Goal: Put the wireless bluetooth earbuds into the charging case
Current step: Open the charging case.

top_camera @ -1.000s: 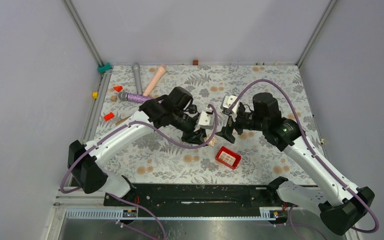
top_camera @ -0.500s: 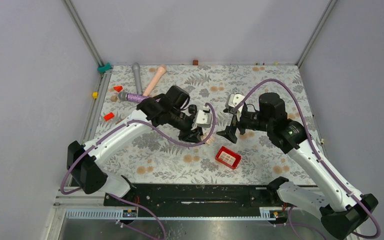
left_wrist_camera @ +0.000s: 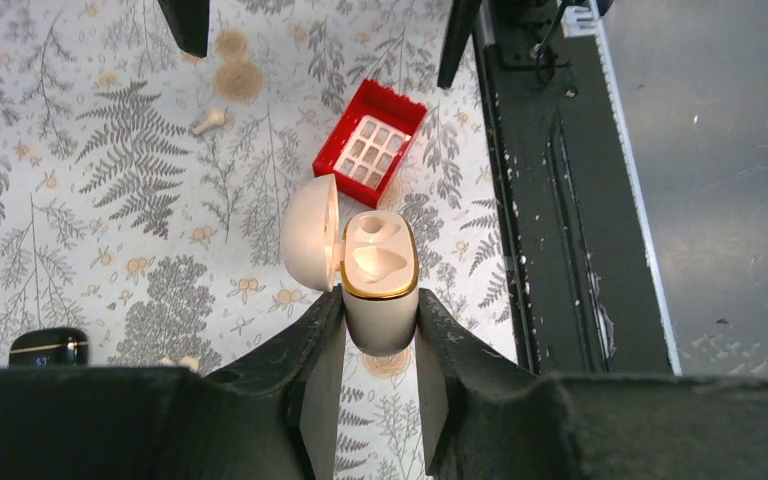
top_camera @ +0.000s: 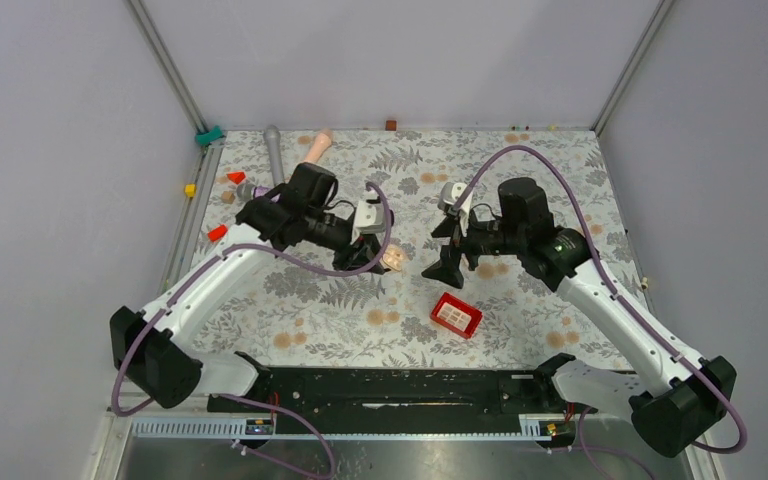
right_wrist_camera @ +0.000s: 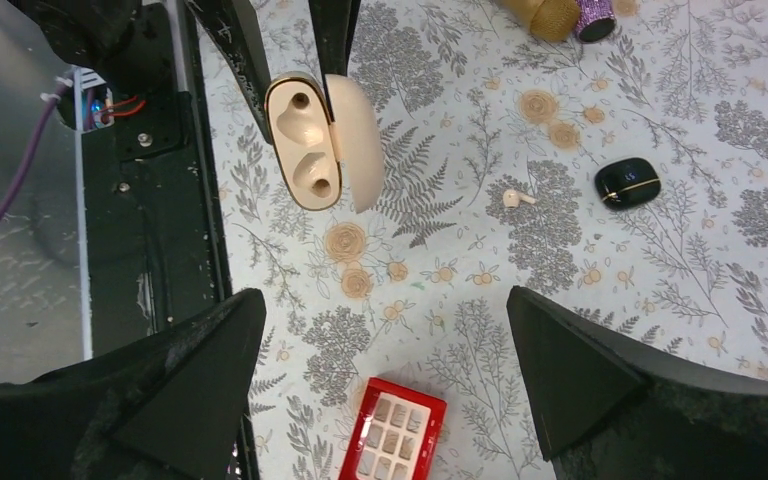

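We see a table spread with a fern-and-flower cloth [top_camera: 520, 300], closed in by plain pale walls, with the two arms reaching in from the near edge. The left gripper [top_camera: 384, 262] is clamped tight on the cream case [left_wrist_camera: 379, 285], one finger [left_wrist_camera: 322, 350] on each side of its body, holding it up off the cloth. Its lid [left_wrist_camera: 310, 245] is swung open to one side, and the gold-rimmed top shows two wells. From the right wrist both wells look hollow. From the left wrist we cannot tell whether one of them has something seated in it. One whitish earbud [right_wrist_camera: 516, 197] lies loose on the cloth, between the held case and a shut black case [right_wrist_camera: 625, 181], nearer the black one and touching neither. The left wrist view shows a second bud [left_wrist_camera: 208, 122] lying out past the case, apart from the red box [left_wrist_camera: 370, 140]. The right gripper [right_wrist_camera: 385, 298] hangs over the cloth with its fingers spread wide and nothing between them, facing the held case, and the red box is just beside it on the near side. Further back on the left lie a grey rod [top_camera: 273, 150], a pink rod [top_camera: 315, 148] and two red cones [top_camera: 236, 177].
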Robot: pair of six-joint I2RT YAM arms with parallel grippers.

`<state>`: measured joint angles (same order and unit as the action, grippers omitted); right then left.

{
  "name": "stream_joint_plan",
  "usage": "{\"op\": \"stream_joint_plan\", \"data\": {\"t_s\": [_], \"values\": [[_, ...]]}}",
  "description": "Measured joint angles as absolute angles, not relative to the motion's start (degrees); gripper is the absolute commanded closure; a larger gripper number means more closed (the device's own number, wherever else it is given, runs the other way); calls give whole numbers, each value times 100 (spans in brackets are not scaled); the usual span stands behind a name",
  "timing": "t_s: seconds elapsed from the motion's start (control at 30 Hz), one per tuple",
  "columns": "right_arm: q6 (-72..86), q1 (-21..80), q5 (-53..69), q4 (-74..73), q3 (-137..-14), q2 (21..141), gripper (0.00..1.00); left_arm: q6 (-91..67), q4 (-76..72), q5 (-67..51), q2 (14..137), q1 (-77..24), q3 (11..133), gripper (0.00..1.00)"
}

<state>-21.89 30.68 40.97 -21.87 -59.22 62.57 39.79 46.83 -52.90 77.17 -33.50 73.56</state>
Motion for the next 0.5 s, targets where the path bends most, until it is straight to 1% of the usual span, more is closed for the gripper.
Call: {"op": "stream_joint_plan", "data": {"t_s": [0.13, 0.33, 0.5], "values": [[-1997, 3068, 4351, -2110, -5922, 6261, 1, 3710, 4230, -5714, 7384, -3249, 6897, 100], [-1710, 3068, 4772, -1857, -5896, 6130, 0, 3374, 3800, -6211, 7363, -3256, 6654, 100], [-1496, 3055, 4904, -1507, -5780, 5992, 0, 3105, 3365, -6462, 7363, -3249, 6226, 100]]}}
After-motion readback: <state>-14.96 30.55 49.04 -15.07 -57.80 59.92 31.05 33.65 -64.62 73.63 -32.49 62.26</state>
